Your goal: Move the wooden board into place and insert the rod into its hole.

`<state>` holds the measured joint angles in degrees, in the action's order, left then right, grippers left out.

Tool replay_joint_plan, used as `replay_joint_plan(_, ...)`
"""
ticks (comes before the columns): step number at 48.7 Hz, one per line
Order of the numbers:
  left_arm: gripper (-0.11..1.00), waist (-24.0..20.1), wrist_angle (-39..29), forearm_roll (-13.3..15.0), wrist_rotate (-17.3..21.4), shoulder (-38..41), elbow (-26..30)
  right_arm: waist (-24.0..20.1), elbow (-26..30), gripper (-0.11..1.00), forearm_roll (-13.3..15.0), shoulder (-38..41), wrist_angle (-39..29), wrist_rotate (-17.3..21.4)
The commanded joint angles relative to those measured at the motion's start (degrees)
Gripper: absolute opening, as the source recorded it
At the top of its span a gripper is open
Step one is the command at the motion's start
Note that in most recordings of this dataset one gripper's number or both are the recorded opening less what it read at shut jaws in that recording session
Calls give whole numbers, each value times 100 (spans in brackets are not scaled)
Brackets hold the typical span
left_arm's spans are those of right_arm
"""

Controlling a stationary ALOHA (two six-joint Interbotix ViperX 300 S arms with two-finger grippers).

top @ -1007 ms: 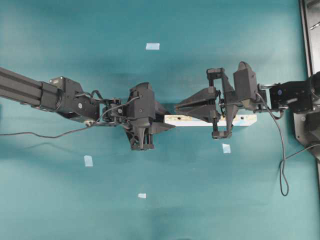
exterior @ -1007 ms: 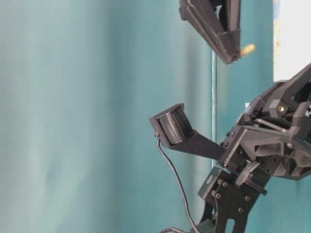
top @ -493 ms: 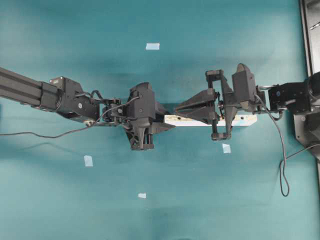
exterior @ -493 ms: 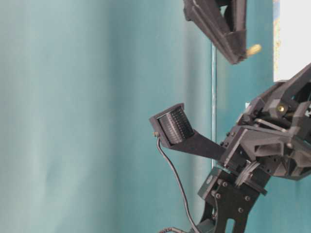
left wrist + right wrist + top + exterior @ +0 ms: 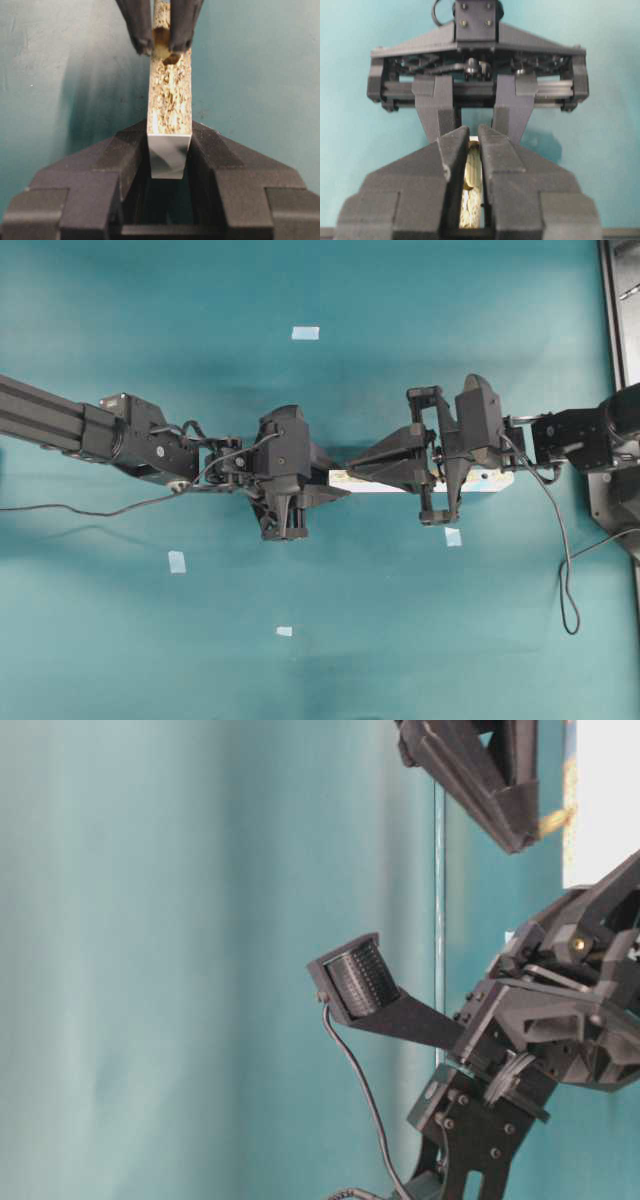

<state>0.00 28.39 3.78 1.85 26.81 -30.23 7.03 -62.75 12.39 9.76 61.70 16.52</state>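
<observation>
Alignment is the whole of this step, judging by how the parts sit. Nearest in the left wrist view, the left pincer (image 5: 170, 165) is clenched on one end of the wooden board (image 5: 170, 100), which stands on edge with its speckled chipboard side facing up. Just beyond, the right pincer (image 5: 162, 47) is clamped on the rod (image 5: 161, 39), whose tip is at the hole (image 5: 172, 58) in that speckled edge (whether it has entered yet cannot be told). To do it well, the rod should be kept in line with the hole's axis and pressed slowly, while the left pincer holds the board steady so it does not twist or tip under the push. The rod is small and gripped close to its end, so a slanted push could jam it or make it slip.

From overhead, both arms meet over the middle of the teal worktop (image 5: 150, 660), with the board running between them and its far end jutting out behind the right pincer. Farther out lie four pale blue tape squares (image 5: 305, 333), three well apart from the board and one close to it, by the right pincer. Nothing stands in the way except the pincers themselves, which crowd the view of the hole.
</observation>
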Motion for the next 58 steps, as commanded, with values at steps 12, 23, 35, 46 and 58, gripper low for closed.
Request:
replay_joint_plan(12,23,-79,-18,18,9,-88,18,-79,70,10,-18,-35,0,-9)
replay_joint_plan(23,23,-79,-18,18,9,-79,18,-141,62,10,-44,-35,-18,9)
replay_joint_plan(35,23,-79,-18,18,9,-79,18,-141,53,10,-62,-35,-237,0)
replay_joint_plan(46,23,-79,-18,18,9,-79,18,-141,-9,10,-97,-35,-457,0)
replay_joint_plan(58,23,-79,-26,18,9,-79,18,-141,-35,10,-97,-343,-817,9)
